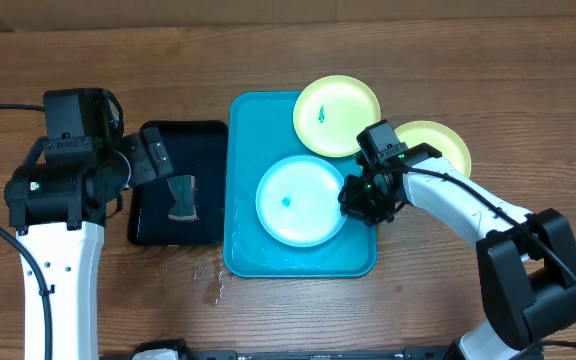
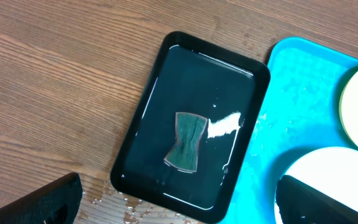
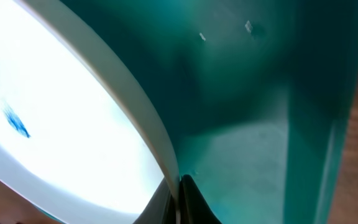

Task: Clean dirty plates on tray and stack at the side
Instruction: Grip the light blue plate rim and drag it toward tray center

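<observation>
Your right end effector (image 1: 368, 200) is pinched narrow on the right rim of the blue plate (image 1: 293, 200), which lies in the near half of the tray (image 1: 243, 150). The wrist view shows the rim running into the closed fingers (image 3: 180, 198), so I read this as a thin edge grip. A shallow plastic plate held by one lip will likely sag or pivot, so lift little and stay low over the tray. Tilt only enough to offer its face for wiping. The teal smudge (image 1: 286, 201) sits near the plate's centre, away from your grip. Consider leaving the plate's left rim resting on the tray floor as a brace against the wiping push. Droplets (image 1: 213, 285) dot the table off the tray's near left corner, so expect slick surfaces. Left of the tray, the sponge (image 2: 187, 141) lies in the middle of the black tray (image 2: 216, 81). Your left end effector (image 1: 158, 158) hangs over that black tray's far left part, spread wide and holding nothing; bring it down across the sponge's narrow waist. Farther off, a green plate (image 1: 336, 116) with its own smudge overlaps the tray's far right corner, very close to the blue plate, so avoid nudging it. The second green plate (image 1: 438, 145) lies on the table right of the tray, partly under your right arm.
</observation>
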`<control>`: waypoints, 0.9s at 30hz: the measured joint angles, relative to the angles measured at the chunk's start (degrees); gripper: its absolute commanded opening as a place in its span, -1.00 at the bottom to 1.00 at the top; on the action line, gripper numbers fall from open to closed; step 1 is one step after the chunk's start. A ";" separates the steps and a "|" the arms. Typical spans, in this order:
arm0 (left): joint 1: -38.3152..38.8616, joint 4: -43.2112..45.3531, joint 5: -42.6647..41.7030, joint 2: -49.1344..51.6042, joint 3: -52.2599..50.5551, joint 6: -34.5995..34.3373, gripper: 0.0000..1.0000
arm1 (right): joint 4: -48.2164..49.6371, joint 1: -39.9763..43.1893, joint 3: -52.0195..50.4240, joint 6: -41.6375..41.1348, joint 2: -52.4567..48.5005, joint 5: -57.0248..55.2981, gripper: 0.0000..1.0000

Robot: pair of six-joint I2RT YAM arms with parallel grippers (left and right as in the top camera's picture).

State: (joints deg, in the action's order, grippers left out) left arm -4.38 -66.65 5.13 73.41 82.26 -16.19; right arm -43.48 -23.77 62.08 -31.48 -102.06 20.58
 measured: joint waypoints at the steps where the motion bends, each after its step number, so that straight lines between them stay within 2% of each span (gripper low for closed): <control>1: 0.00 0.00 0.00 0.00 0.00 0.00 0.99 | 0.76 0.00 0.00 -0.04 0.00 -0.09 -0.92; 16: 0.00 0.00 0.00 0.00 0.00 0.00 0.99 | 5.60 -0.85 0.00 -4.66 0.00 -7.43 -0.92; 27: 0.00 -0.02 0.00 0.00 0.00 0.00 1.00 | 9.77 -8.13 0.00 -9.90 0.00 -16.83 -0.92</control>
State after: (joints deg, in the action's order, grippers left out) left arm -4.38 -66.67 5.13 73.41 82.26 -16.19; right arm -33.71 -31.90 62.08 -41.39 -102.06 3.75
